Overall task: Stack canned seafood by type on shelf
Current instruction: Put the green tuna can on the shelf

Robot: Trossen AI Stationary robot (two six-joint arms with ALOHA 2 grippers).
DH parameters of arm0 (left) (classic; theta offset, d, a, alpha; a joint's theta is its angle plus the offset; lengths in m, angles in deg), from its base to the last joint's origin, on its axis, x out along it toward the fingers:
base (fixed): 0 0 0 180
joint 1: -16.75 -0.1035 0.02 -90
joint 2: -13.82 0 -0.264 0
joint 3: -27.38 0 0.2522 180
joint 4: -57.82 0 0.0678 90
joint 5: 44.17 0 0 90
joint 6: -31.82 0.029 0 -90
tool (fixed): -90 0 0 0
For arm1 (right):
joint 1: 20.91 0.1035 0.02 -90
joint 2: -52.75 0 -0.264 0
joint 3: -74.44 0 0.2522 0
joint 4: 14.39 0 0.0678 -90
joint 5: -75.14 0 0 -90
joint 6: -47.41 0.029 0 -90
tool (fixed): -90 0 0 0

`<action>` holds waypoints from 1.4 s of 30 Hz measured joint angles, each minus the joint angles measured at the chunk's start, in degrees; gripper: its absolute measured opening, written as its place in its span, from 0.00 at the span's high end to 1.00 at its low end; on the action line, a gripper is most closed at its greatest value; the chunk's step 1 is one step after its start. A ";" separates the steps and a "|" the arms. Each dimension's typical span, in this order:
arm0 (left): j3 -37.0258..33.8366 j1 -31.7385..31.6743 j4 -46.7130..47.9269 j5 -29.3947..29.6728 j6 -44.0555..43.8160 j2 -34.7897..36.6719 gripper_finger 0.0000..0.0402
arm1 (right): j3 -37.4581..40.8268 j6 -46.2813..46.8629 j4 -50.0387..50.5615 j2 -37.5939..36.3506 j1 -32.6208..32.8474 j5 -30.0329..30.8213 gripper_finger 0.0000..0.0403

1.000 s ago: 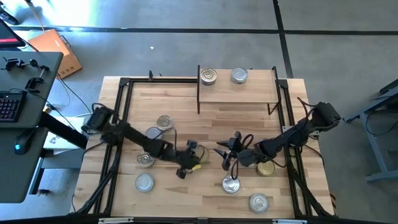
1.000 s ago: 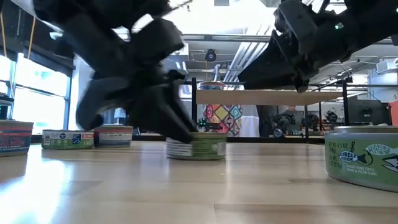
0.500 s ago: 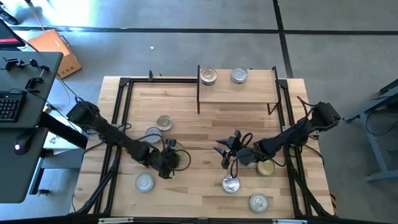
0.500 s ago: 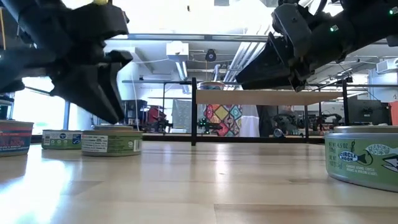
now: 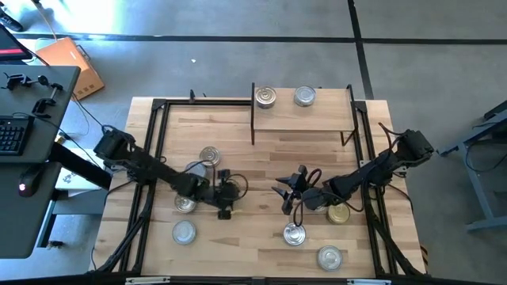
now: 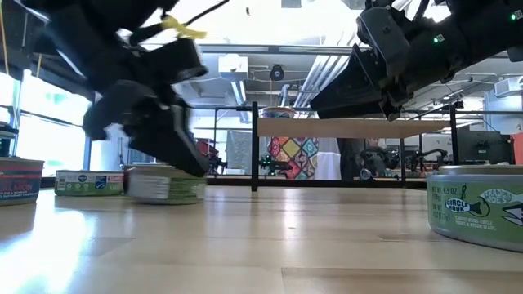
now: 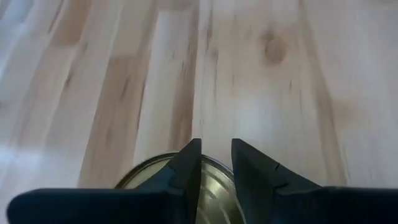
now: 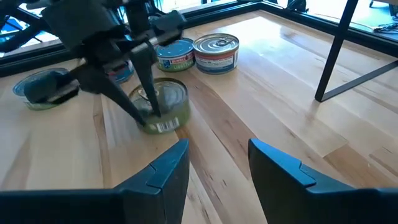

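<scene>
My left gripper (image 5: 224, 199) stands low over the table's middle-left, its fingers nearly together on a green-labelled tin (image 8: 163, 106) (image 6: 167, 184) that sits on the table. The high view hides this tin under the gripper. My right gripper (image 5: 283, 198) (image 8: 214, 155) hovers open right of centre, facing that tin and touching nothing. The shelf (image 5: 305, 117) (image 6: 351, 126) stands at the far edge on black legs, with two tins (image 5: 265, 97) (image 5: 304, 96) on its top. My left gripper comes at the tin slanting down from the table's left. Both fingertips (image 8: 151, 106) rest on the tin's shiny lid (image 7: 214, 183), a narrow gap between them. I cannot tell whether they pinch anything on the lid. The tin stands upright on the table.
Loose tins lie around: two (image 5: 210, 155) (image 5: 194, 169) far-left of my left gripper, two (image 5: 184, 203) (image 5: 184, 232) nearer left, two silver ones (image 5: 295, 234) (image 5: 329, 257) near the front, and a gold one (image 5: 339, 212) by my right arm. Black frame rails (image 5: 154, 150) line the table's sides.
My left gripper swept toward the table's left, then came partly back toward the right and the far edge. The green-labelled tin under its fingertips slid along the table with it, staying upright. My right arm kept still.
</scene>
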 joint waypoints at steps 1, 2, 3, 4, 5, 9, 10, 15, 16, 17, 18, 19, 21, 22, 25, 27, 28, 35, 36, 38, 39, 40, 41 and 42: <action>-0.01 -0.58 -3.12 -2.43 2.64 -0.83 0.81 | 0.00 0.02 -0.02 0.00 0.00 0.00 0.61; -0.05 -1.03 -6.32 -5.54 5.84 -1.59 0.82 | 0.00 0.02 -0.07 0.00 0.00 0.00 0.61; -0.13 -1.18 -9.73 -9.45 9.36 -2.36 0.82 | 0.00 0.02 -0.06 0.00 0.00 0.00 0.61; -0.13 -1.03 -12.99 -13.79 13.20 -2.85 0.83 | 0.00 0.03 -0.04 0.00 0.00 0.00 0.61; -0.10 -0.42 -15.13 -17.36 16.54 -2.99 0.84 | 0.00 0.10 -0.04 0.00 0.00 0.00 0.61; 0.74 2.97 -11.92 -18.34 21.58 -1.96 0.87 | 0.00 0.50 -0.02 0.00 0.00 0.00 0.61; 0.94 3.81 -9.57 -16.27 20.92 -1.64 0.87 | 0.00 0.52 0.04 -0.02 0.00 0.00 0.61; 1.16 7.49 3.30 -2.56 13.53 0.69 0.89 | 0.04 0.63 0.28 -0.02 0.00 0.00 0.61; 1.12 7.87 5.42 0.01 11.81 0.98 0.90 | 0.04 0.66 0.27 -0.02 0.00 0.00 0.61; 1.05 8.05 6.11 2.16 10.53 1.10 0.90 | 0.04 0.66 0.33 -0.02 0.00 0.00 0.61; 1.05 7.97 5.18 3.41 9.94 1.14 0.90 | 0.04 0.66 0.33 -0.02 0.00 0.00 0.61; 1.07 7.74 3.36 3.89 9.95 1.14 0.90 | 0.04 0.59 0.33 -0.02 0.00 0.00 0.61; 1.07 6.98 -2.99 3.70 10.80 0.57 0.90 | 0.04 0.66 0.33 -0.02 0.00 0.00 0.61; 1.20 6.54 -7.10 2.95 11.58 -0.15 0.90 | 0.04 0.66 0.31 -0.02 0.00 0.00 0.61; 1.21 4.63 -16.68 -1.29 15.57 -2.60 0.90 | 0.04 0.83 0.20 -0.02 0.00 0.00 0.61; 1.22 3.11 -21.23 -2.54 16.95 -4.58 0.90 | 0.04 1.15 0.22 0.00 0.00 0.00 0.61; 1.31 2.31 -22.68 -2.58 16.90 -5.57 0.90 | 0.04 1.34 0.20 0.00 0.00 -0.05 0.61; 5.34 -1.79 -14.36 -9.00 13.54 -9.21 0.90 | 0.04 1.33 0.42 0.00 0.13 -0.09 0.61; 6.10 -1.76 -11.23 -9.23 13.41 -8.65 0.90 | 0.04 1.48 0.45 0.00 0.13 -0.11 0.61; 6.63 -1.32 -4.27 -8.47 12.21 -6.71 0.90 | 0.06 1.52 1.01 0.00 0.13 -0.13 0.61; 7.01 -1.02 -0.73 -7.58 11.64 -5.73 0.90 | 0.04 1.55 1.26 0.00 0.13 -0.15 0.61; 7.17 -0.65 2.90 -6.26 11.06 -4.58 0.90 | 0.05 1.53 1.43 0.01 0.13 -0.15 0.61; 7.19 -0.17 6.21 -4.63 10.71 -3.23 0.90 | 0.04 1.51 1.38 0.02 0.13 -0.15 0.61; 7.07 0.30 9.71 -2.72 10.31 -1.86 0.90 | 0.05 1.51 1.36 0.02 0.13 -0.15 0.61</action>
